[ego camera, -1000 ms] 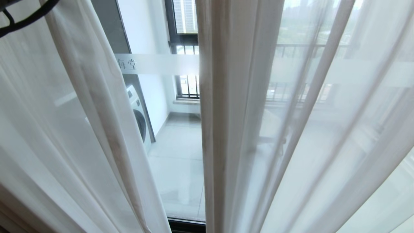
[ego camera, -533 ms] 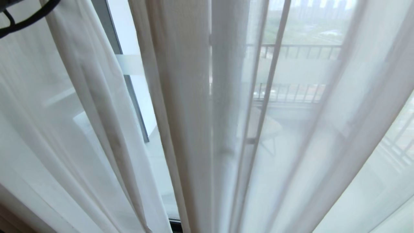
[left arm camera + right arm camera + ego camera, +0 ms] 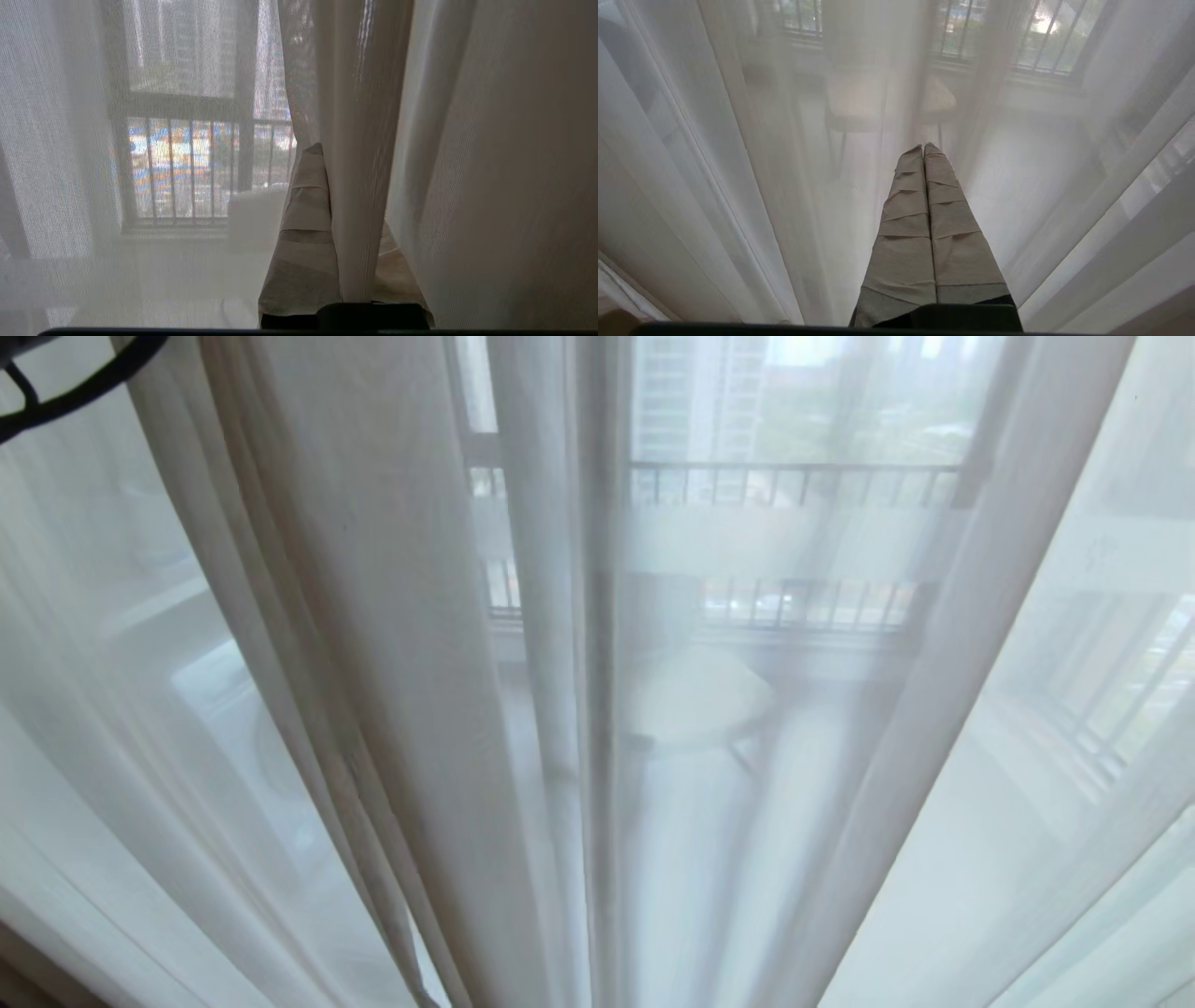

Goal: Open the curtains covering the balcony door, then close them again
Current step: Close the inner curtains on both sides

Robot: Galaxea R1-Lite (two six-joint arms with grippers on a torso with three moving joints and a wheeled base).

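White sheer curtains (image 3: 373, 616) fill the head view in hanging folds with no gap between them. The balcony door shows only dimly through them, as its frosted band (image 3: 803, 537). No arm shows in the head view. In the left wrist view my left gripper (image 3: 343, 156) is shut on a vertical fold of the sheer curtain (image 3: 357, 140). One taped finger (image 3: 306, 224) shows and the fold hides the other. My right gripper (image 3: 923, 147) is shut with nothing in it, pointing at another sheer panel (image 3: 738, 163).
Through the sheers I make out a small round table (image 3: 695, 700), a chair (image 3: 854, 102) and the black outer railing (image 3: 794, 481) on the balcony. A black cable (image 3: 65, 392) crosses the head view's upper left corner.
The right-hand curtain has slid left. The gap between the sheers, which showed bare glass and a washing machine, has narrowed and closed. The held fold keeps its place in view.
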